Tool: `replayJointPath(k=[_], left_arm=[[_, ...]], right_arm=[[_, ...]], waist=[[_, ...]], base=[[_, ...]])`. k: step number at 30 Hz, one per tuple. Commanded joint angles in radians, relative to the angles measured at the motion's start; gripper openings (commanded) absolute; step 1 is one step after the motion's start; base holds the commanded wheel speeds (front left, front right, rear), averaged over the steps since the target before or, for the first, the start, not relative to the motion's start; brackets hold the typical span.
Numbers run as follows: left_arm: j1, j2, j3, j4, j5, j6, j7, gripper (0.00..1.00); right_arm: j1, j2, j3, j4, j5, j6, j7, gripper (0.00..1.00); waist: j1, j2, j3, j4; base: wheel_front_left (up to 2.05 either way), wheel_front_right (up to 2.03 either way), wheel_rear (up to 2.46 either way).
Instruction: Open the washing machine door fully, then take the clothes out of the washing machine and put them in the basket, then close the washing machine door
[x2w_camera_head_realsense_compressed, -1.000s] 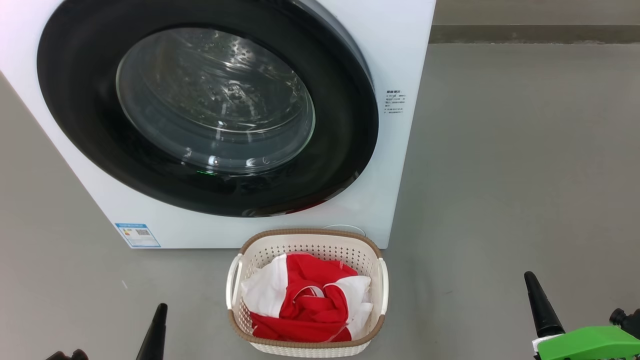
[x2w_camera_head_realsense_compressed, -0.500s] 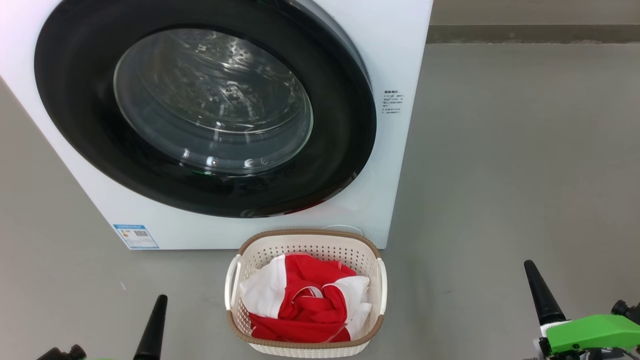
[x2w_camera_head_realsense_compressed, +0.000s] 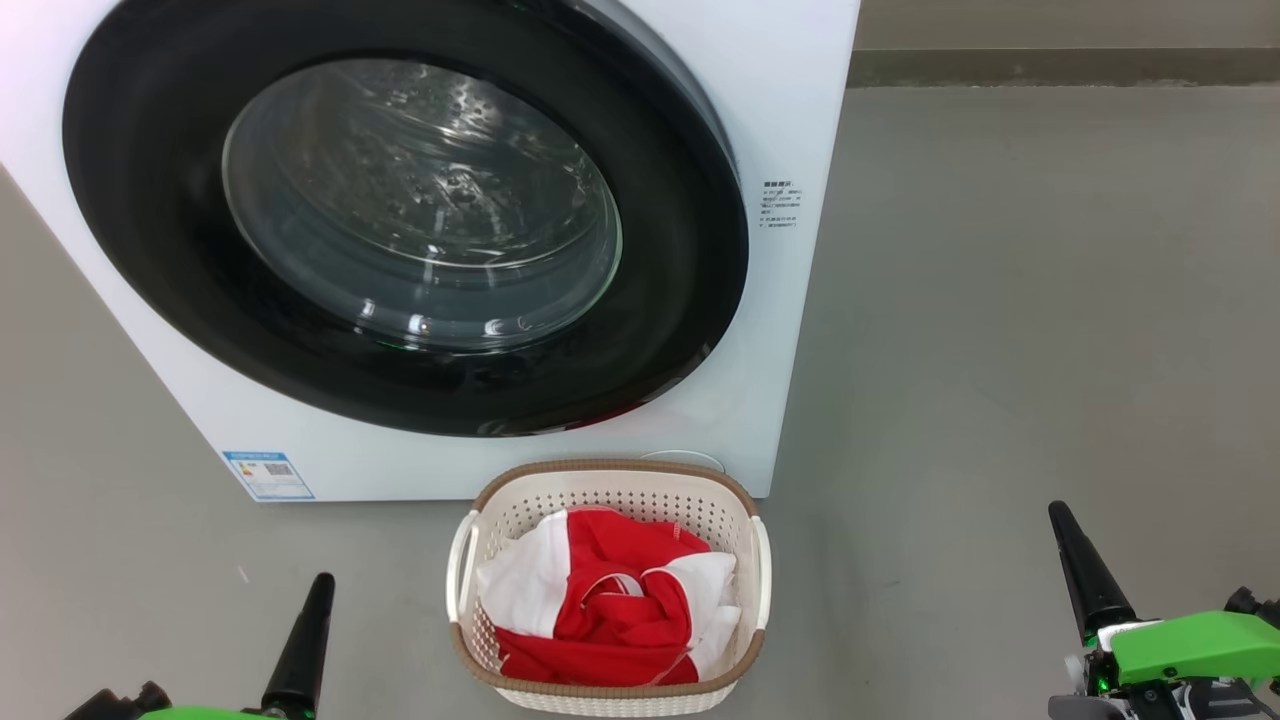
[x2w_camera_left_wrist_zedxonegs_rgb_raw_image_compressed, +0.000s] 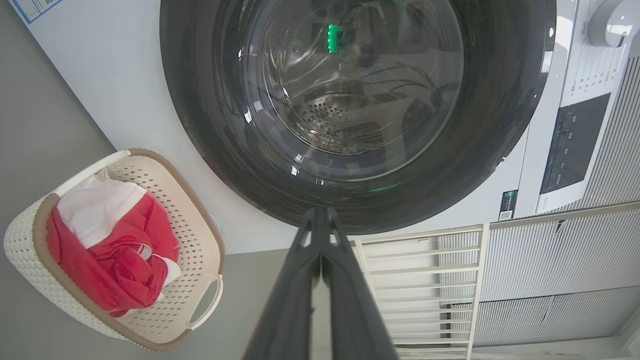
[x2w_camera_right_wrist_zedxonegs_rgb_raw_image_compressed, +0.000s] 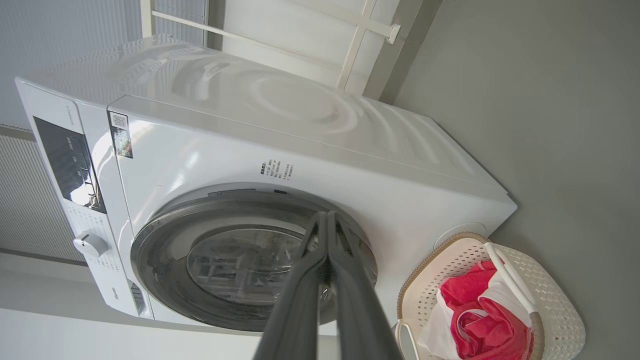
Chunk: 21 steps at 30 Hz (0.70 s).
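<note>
Head view: the white washing machine (x2w_camera_head_realsense_compressed: 800, 120) stands on the grey floor (x2w_camera_head_realsense_compressed: 1000, 350), in the far left part of it. Its round door (x2w_camera_head_realsense_compressed: 405, 230) lies flat against the front of the machine, closed, with the wide black rim all around. A small blue label (x2w_camera_head_realsense_compressed: 268, 475) sits at the lower left corner of the front.

The basket (x2w_camera_head_realsense_compressed: 610, 470) stands on the floor just before the lower front edge of the machine, under the right part of the door. It looks very near to the machine, but I cannot tell if it touches it. The clothes (x2w_camera_head_realsense_compressed: 610, 610) are inside the basket, a red and white heap which reaches about as high as the brown rim.

The left end effector (x2w_camera_head_realsense_compressed: 320, 590) is low at the near left, over the floor and to the left of the basket, well apart from it. Its two dark fingers are pressed together to one point and hold nothing. The right end effector (x2w_camera_head_realsense_compressed: 1062, 520) is at the near right, also over bare floor and far from the basket, with its fingers together and empty too.

In the left wrist view the joined fingers point toward the lower rim of the door, and through the glass (x2w_camera_left_wrist_zedxonegs_rgb_raw_image_compressed: 360, 75) the perforated steel drum (x2w_camera_left_wrist_zedxonegs_rgb_raw_image_compressed: 330, 107) can be seen. In the right wrist view the joined fingers point at the door, and the dark control panel (x2w_camera_right_wrist_zedxonegs_rgb_raw_image_compressed: 67, 162) and a white knob (x2w_camera_right_wrist_zedxonegs_rgb_raw_image_compressed: 90, 245) are on the front of the machine.
</note>
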Motion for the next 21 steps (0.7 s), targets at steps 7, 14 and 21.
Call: replayJointPath(k=[7, 14, 21], left_arm=[[-0.054, 0.002, 0.046, -0.033, -0.089, -0.006, 0.027, 0.00], [-0.063, -0.004, 0.057, -0.036, -0.156, -0.007, 0.047, 0.00], [-0.067, -0.008, 0.062, -0.038, -0.192, -0.007, 0.058, 0.00]], right_arm=[[-0.069, -0.020, 0.012, -0.025, 0.085, -0.001, 0.028, 0.00], [-0.085, -0.021, 0.008, -0.025, 0.151, -0.001, 0.049, 0.00], [-0.094, -0.021, 0.006, -0.025, 0.187, -0.001, 0.061, 0.00]], waist=[[0.0000, -0.0001, 0.000, -0.003], [0.0000, -0.0001, -0.001, -0.005], [0.0000, -0.0001, -0.001, -0.007]], base=[[0.00, 0.00, 0.00], [0.00, 0.00, 0.00], [0.00, 0.00, 0.00]])
